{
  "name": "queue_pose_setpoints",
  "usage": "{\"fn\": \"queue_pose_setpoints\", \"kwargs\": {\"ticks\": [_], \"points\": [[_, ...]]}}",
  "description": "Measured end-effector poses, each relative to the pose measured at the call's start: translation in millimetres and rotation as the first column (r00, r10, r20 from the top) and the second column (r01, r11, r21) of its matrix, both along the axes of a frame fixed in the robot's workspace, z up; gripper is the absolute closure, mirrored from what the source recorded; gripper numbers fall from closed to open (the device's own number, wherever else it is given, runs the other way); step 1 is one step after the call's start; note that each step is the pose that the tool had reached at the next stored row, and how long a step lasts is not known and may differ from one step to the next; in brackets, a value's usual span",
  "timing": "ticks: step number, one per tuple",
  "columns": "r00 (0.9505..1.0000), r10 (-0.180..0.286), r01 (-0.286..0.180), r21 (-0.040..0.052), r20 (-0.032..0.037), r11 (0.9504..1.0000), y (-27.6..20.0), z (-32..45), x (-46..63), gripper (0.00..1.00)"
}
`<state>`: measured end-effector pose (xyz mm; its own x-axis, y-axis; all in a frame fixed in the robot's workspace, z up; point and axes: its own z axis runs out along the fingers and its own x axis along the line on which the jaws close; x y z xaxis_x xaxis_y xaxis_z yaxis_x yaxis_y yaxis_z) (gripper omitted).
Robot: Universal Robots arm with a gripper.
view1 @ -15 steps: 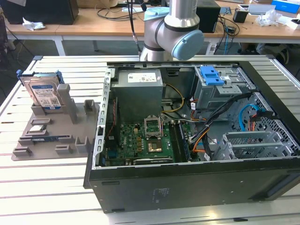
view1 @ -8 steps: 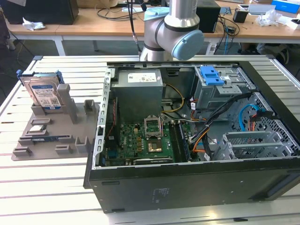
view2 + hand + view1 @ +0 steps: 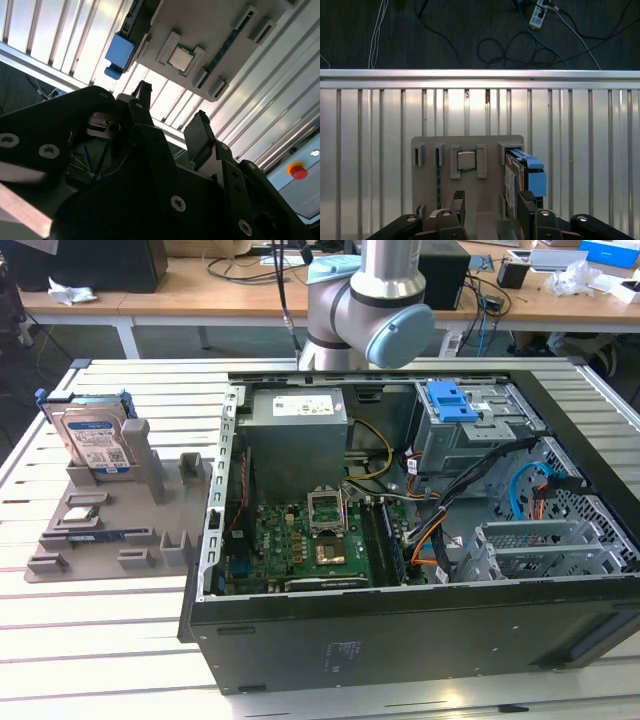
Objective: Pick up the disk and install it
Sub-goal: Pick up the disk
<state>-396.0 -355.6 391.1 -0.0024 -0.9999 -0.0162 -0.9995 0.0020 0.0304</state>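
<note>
The disk [image 3: 95,440] stands on edge at the far end of a grey holder tray [image 3: 120,520], at the exterior view's left: silver body, white-and-blue label, blue bracket. In the first wrist view my gripper [image 3: 491,207] hangs above the tray [image 3: 470,200], open, with nothing between its black fingers [image 3: 526,205]. The disk [image 3: 514,180] with its blue bracket stands just beyond one fingertip, apart from it. The second wrist view has the open gripper [image 3: 170,117] over the tray [image 3: 210,30], with the disk's blue bracket [image 3: 119,52] at the tray's end.
An open computer case [image 3: 420,540] lies at the exterior view's right, with a motherboard, a grey power supply [image 3: 297,440] and a blue-handled drive cage [image 3: 450,400]. A processor chip [image 3: 466,160] sits in the tray. The robot arm [image 3: 370,300] rises behind the case. The slatted table's edge [image 3: 480,75] runs beyond the tray.
</note>
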Motion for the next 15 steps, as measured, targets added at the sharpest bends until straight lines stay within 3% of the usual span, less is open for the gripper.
{"fn": "queue_pose_setpoints", "kwargs": {"ticks": [6,15], "points": [[1.0000,0.000,0.000,0.0001,0.0002,1.0000,5.2,-1.9,0.2,0.46],[1.0000,0.000,0.000,0.0000,0.0000,1.0000,7.9,-3.6,0.3,0.46]]}}
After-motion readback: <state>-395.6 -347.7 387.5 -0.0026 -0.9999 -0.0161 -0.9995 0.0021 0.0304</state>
